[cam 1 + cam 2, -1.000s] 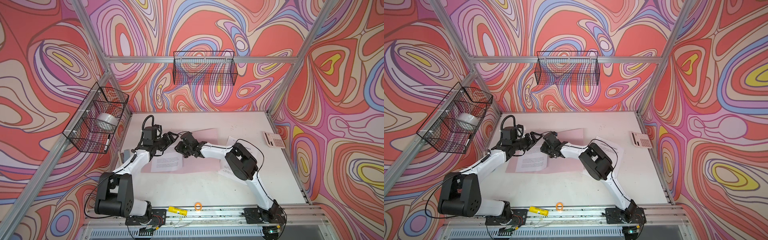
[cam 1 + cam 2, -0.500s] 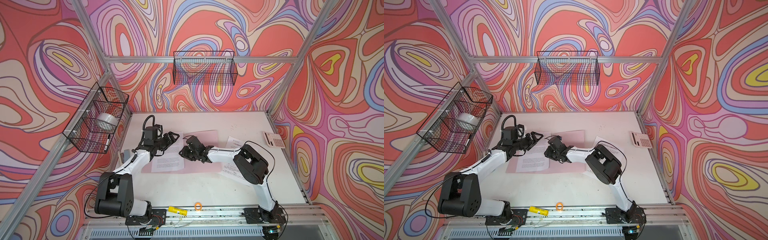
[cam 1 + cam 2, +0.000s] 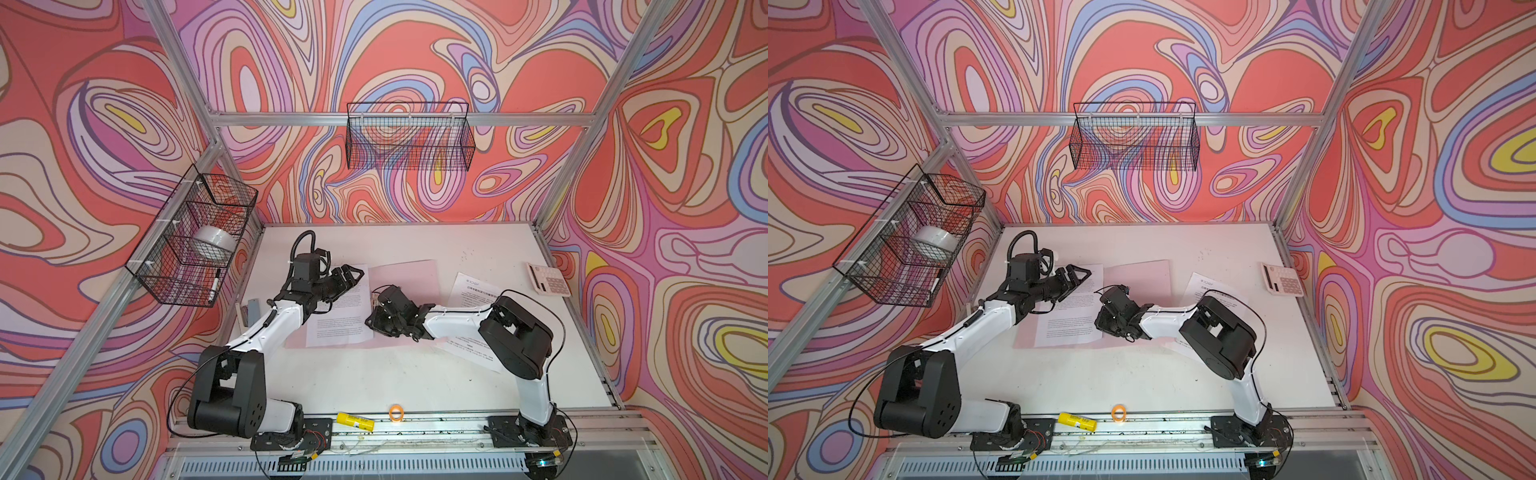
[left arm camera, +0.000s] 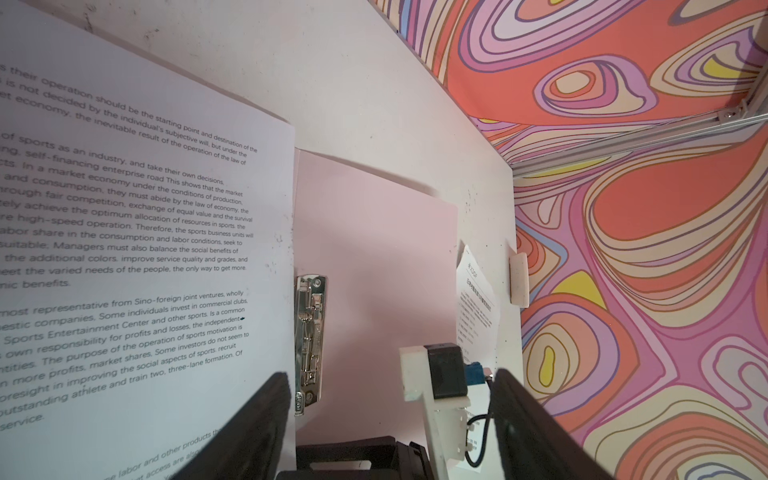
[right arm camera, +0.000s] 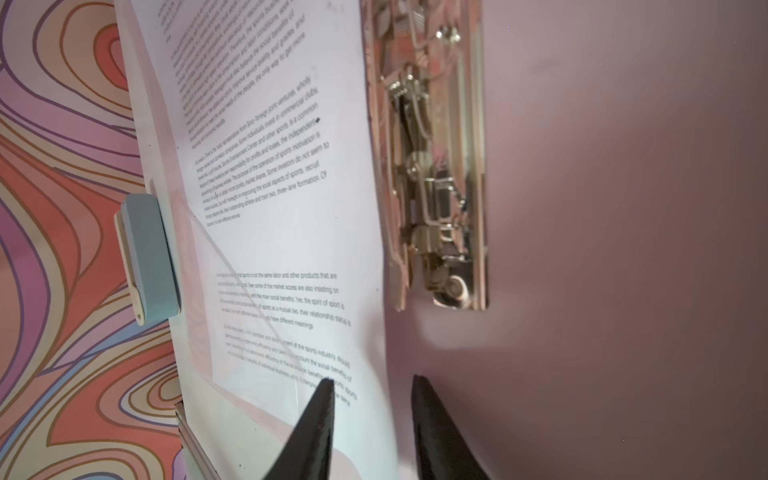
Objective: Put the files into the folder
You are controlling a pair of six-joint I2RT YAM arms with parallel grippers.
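Files: right end effector (image 5: pixel 372 380), jaws apart and empty, straddles the edge of the white printed paper sheet (image 3: pixel 338 326) lying in the open pale pink plastic folder (image 3: pixel 405 274). Left end effector (image 4: pixel 388 374) is wide apart. Second sheet (image 3: pixel 471 287) sits outside on the white worktop (image 3: pixel 374 374), so we'd fetch it next.

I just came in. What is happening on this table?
Two robot arms are filing papers. The pink folder lies open on the table, with one printed sheet on it beside the silver clip. The right hand, jaws apart, straddles that sheet's edge; the open left hand is over it. A second sheet lies outside, under the right arm.
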